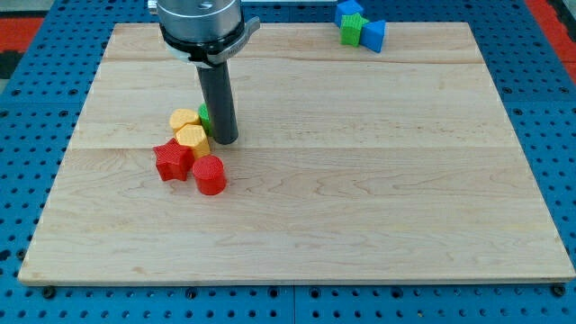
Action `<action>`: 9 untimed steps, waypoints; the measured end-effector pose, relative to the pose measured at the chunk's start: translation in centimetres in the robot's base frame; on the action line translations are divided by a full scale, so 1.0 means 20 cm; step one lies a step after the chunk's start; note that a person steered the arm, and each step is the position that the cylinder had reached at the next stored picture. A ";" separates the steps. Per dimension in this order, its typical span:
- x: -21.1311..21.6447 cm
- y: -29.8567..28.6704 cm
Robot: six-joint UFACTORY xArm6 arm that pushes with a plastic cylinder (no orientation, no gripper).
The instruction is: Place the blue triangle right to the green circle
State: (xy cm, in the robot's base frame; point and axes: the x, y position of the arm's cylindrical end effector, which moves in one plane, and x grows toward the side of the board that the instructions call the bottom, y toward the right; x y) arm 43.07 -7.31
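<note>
My tip [224, 140] sits on the wooden board [360, 198] left of centre, against a green block [204, 115], shape mostly hidden behind the rod. No jaws on this rig: just a bare rod, nothing to spread or pinch. Just left of the tip are 2 yellow blocks [188, 128], w/ a red star [173, 160] and a red cylinder [210, 175] below them. The blue triangle [373, 35] lies well apart, at the view's top right edge, touching a green star [351, 30] and a 2nd blue block [349, 10] behind it.
</note>
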 end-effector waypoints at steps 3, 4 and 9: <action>-0.68 1.56; -1.09 1.36; -0.51 1.14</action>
State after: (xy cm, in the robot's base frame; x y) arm 32.88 15.51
